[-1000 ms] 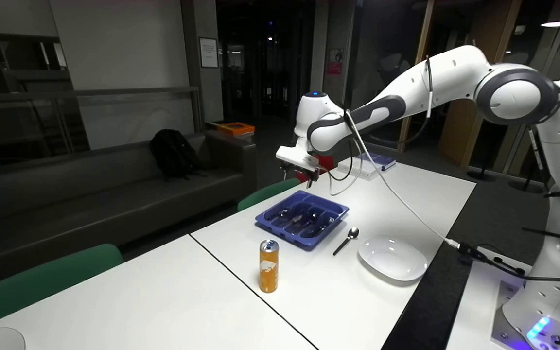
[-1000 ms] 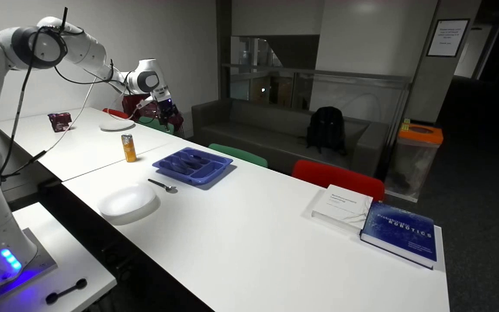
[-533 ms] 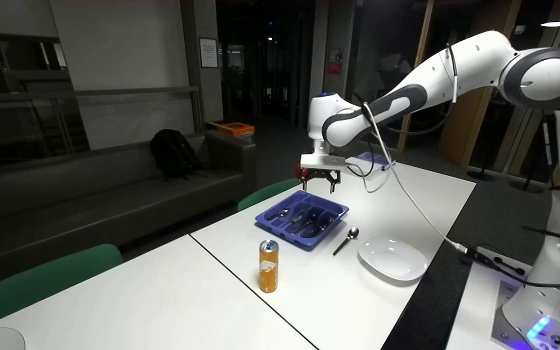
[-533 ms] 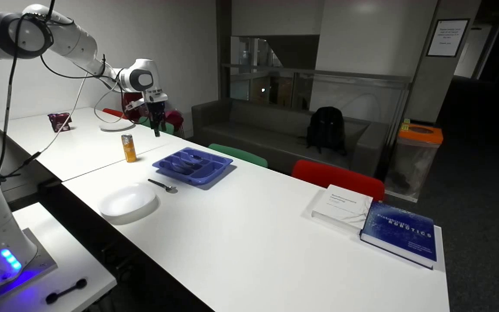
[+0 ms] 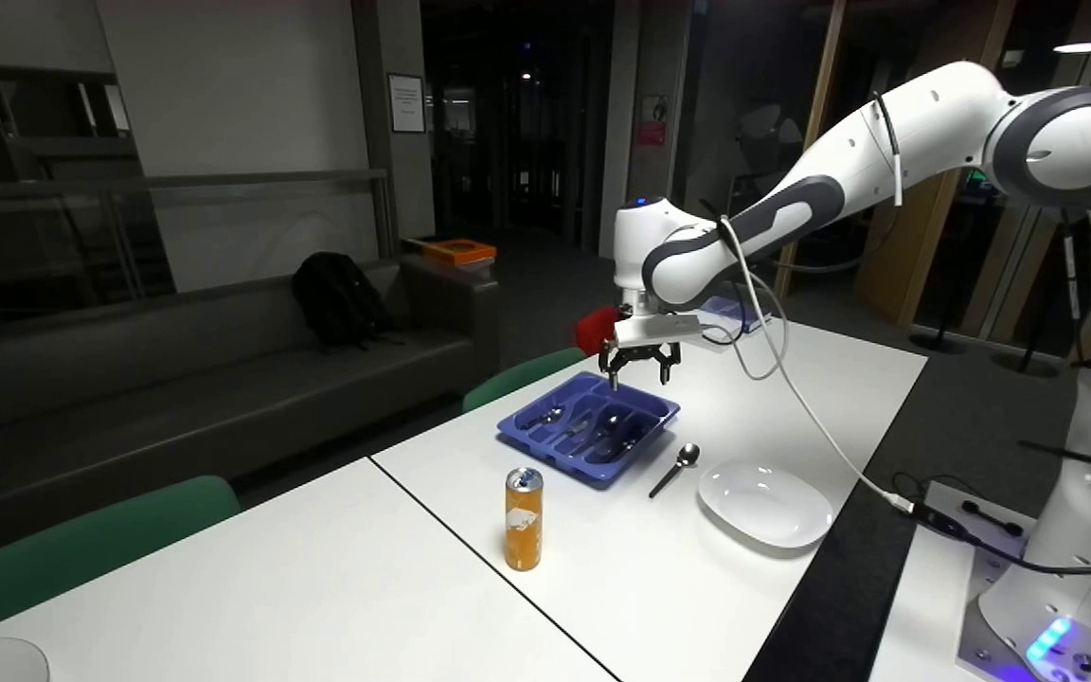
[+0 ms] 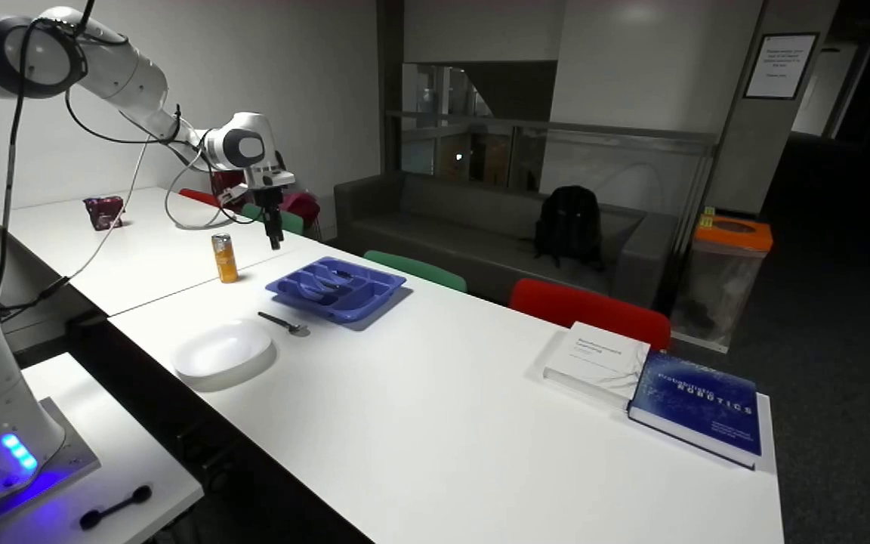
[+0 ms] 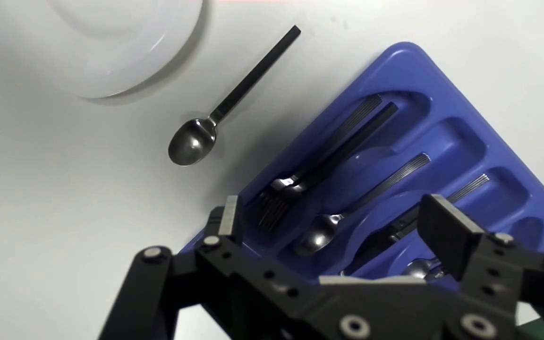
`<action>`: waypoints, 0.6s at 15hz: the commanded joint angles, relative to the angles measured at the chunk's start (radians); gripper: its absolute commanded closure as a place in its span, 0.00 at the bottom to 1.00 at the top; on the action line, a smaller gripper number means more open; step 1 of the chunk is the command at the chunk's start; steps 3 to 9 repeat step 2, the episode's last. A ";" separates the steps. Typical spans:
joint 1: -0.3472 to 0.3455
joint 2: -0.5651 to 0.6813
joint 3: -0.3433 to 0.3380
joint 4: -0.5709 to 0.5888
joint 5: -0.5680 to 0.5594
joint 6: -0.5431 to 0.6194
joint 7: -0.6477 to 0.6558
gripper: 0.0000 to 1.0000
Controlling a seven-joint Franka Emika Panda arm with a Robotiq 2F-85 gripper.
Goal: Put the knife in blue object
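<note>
The blue cutlery tray (image 5: 555, 458) lies on the white table and shows in both exterior views (image 6: 359, 308). The wrist view shows the tray (image 7: 397, 71) with forks, spoons and other cutlery in its compartments. A dark knife (image 7: 373, 246) lies in one compartment, its handle partly hidden behind my right-hand finger in the wrist view. My gripper (image 7: 338, 219) is open with nothing between its fingers. It points down, above the tray's far part in an exterior view (image 5: 640, 377), and also shows in an exterior view (image 6: 275, 240).
A dark-handled spoon (image 7: 253, 78) lies on the table between the tray and a white plate (image 5: 763, 507). An orange can (image 5: 523, 521) stands beside the tray. Books (image 6: 695, 404) lie at the table's end. A cable (image 5: 792, 374) hangs from the arm.
My gripper was tilted and farther from the robot's base a second ago. It has swung upright, drawn back toward the base, and come a little lower over the tray. The objects have not visibly moved.
</note>
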 commanded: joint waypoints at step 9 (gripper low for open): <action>-0.018 -0.003 0.020 0.001 -0.008 -0.003 0.004 0.00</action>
